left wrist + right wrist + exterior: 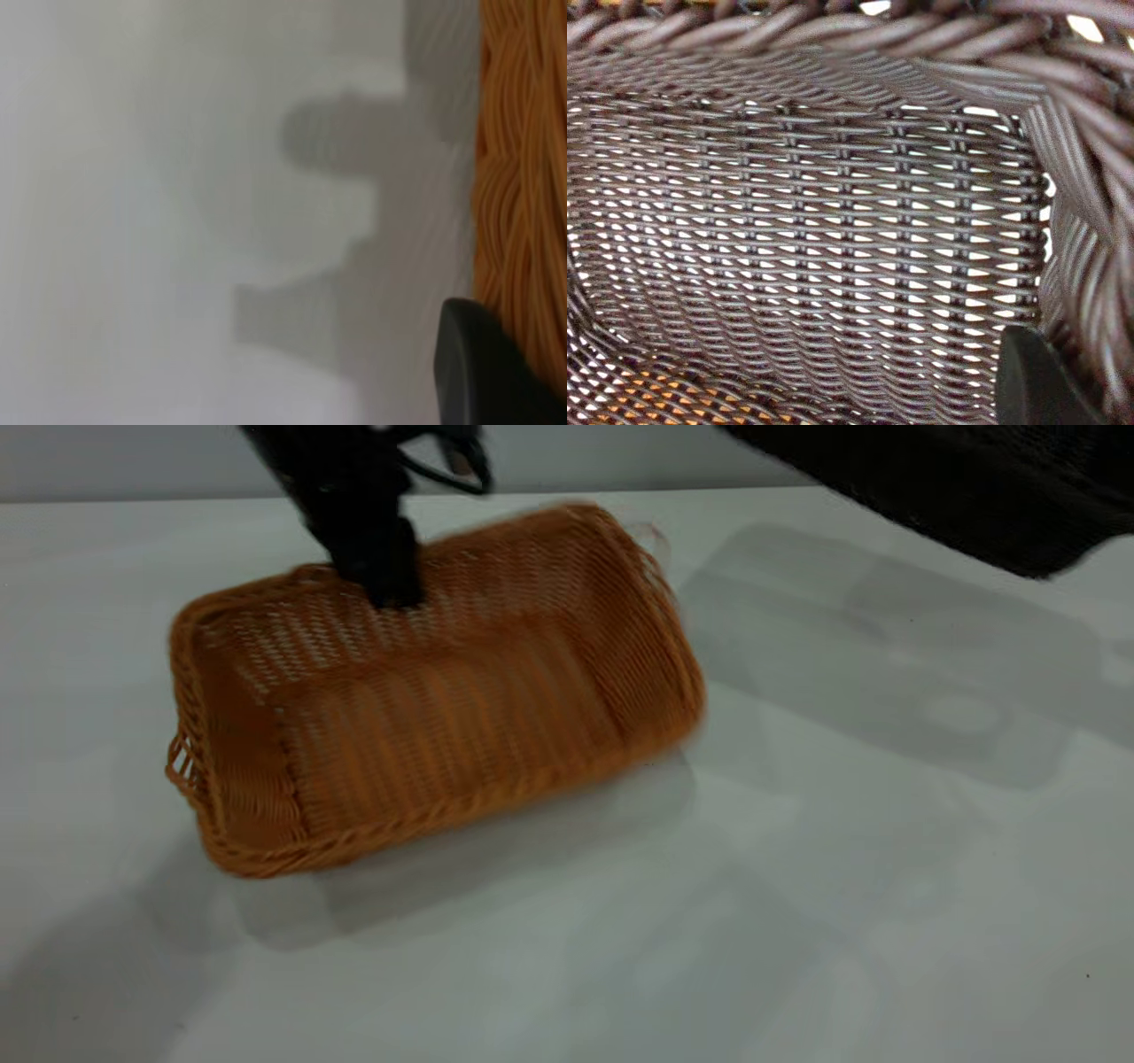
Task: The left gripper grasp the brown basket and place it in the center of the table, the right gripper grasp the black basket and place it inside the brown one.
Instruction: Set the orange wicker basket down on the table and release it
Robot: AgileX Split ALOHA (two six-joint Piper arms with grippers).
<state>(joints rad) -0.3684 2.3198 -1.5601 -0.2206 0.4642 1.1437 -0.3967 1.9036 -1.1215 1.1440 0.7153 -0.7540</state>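
The brown basket [443, 700] hangs tilted over the left-middle of the table [797, 921], smeared by motion. Its far long rim is raised and its near rim sits low by the tabletop. My left gripper [390, 589] is shut on that far rim. The left wrist view shows one dark finger [487, 376] against the braided brown rim [523, 177]. The black basket [957, 487] is held up at the back right, cut off by the picture's edge. My right gripper [1074, 367] is shut on its wall. One finger [1032, 385] lies inside, by the dark weave [815, 221].
Broad shadows of the black basket and arm fall on the white tabletop right of the brown basket [886, 655]. A pale wall runs behind the table's far edge [133, 460]. Bare tabletop stretches across the front and right.
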